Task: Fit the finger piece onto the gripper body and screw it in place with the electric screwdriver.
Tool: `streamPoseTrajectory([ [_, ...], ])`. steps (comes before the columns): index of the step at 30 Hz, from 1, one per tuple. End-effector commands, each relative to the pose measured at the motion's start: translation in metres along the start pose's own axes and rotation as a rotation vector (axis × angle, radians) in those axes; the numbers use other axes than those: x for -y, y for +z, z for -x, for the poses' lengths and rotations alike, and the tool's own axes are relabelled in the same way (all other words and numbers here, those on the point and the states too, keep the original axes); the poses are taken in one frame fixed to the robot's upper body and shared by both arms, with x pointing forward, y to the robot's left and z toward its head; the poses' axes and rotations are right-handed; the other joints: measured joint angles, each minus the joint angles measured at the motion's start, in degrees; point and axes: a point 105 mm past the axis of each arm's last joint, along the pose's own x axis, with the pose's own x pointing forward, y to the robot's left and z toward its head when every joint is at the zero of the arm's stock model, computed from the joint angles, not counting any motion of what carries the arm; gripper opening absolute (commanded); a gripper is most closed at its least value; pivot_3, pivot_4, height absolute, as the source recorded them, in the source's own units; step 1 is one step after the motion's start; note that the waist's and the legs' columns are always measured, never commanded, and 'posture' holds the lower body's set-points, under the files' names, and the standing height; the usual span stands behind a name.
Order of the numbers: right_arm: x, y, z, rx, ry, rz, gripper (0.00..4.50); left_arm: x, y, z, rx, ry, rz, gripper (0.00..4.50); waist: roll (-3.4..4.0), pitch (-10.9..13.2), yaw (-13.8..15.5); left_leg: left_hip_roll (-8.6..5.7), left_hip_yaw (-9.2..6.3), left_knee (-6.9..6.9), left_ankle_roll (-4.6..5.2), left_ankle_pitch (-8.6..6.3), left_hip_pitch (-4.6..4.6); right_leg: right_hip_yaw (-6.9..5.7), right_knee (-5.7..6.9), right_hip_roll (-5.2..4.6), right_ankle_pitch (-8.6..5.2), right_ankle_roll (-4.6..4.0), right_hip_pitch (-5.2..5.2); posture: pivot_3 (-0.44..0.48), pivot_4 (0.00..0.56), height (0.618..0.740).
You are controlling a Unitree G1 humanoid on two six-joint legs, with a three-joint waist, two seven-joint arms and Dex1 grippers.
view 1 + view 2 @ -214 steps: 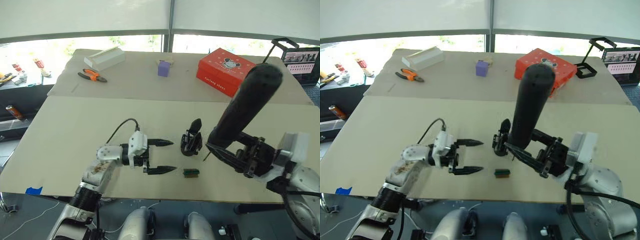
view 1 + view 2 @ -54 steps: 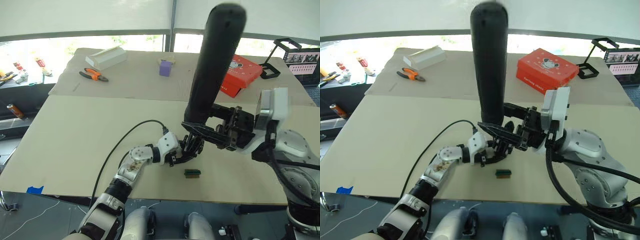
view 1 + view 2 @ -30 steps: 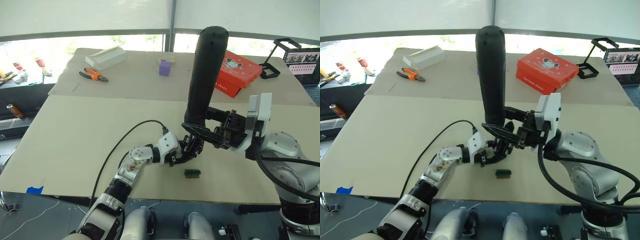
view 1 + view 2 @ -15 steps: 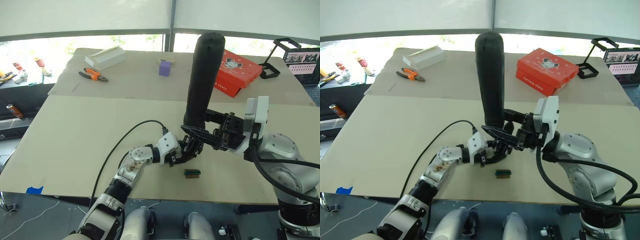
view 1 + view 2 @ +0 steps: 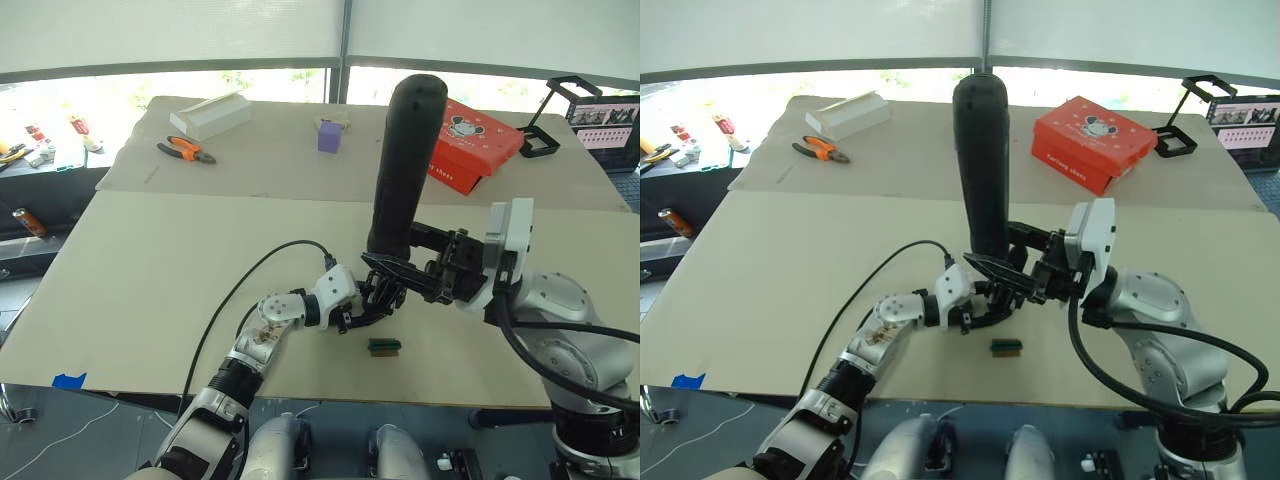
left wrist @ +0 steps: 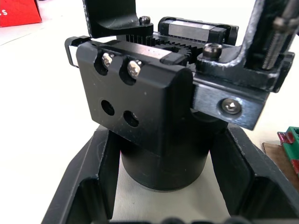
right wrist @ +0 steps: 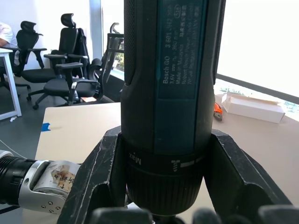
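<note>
The gripper body [image 6: 140, 109] is a black block with two screws in its face and a grey metal bracket on one side. It stands on the table near the front middle. My left gripper [image 5: 376, 303] is shut on its round base, one finger on each side. My right gripper [image 5: 402, 266] is shut on the lower end of the electric screwdriver [image 5: 405, 160], which stands almost upright right above the gripper body. A thin metal rod [image 6: 279, 32] shows beside the bracket. I cannot make out the finger piece as a separate part.
A small green-brown block [image 5: 383, 346] lies just in front of the gripper body. At the back of the table [image 5: 140, 270] are orange-handled pliers [image 5: 185, 151], a white box [image 5: 210, 114], a purple block [image 5: 328, 135] and a red box [image 5: 470, 140].
My left gripper has closed on the gripper body since the oldest frames. My right arm has swung the screwdriver upright over it and lowered it a little in the last second.
</note>
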Motion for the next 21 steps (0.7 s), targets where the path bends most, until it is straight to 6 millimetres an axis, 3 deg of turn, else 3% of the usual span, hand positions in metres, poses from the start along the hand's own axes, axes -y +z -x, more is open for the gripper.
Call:
streamPoseTrajectory([
  [1, -0.0026, 0.0126, 0.0013, 0.051, 0.007, 0.056, 1.94, 0.0112, -0.0114, -0.0020, -0.039, -0.035, 0.026, 2.28, 0.00, 0.00, 0.00, 0.00, 0.00, 0.00, 0.00, 0.00, 0.00, 0.00, 0.00, 0.00, 0.00, 0.00, 0.00, 0.000, 0.150, 0.740],
  [21, -0.0062, 0.0067, 0.0002, 0.058, 0.001, 0.034, 1.94, 0.0119, -0.0110, -0.0016, -0.039, -0.034, 0.032, 2.28, 0.00, 0.00, -0.03, 0.00, 0.00, 0.00, 0.00, 0.00, 0.00, 0.00, 0.00, 0.01, 0.00, 0.00, 0.00, 0.000, 0.150, 0.740],
])
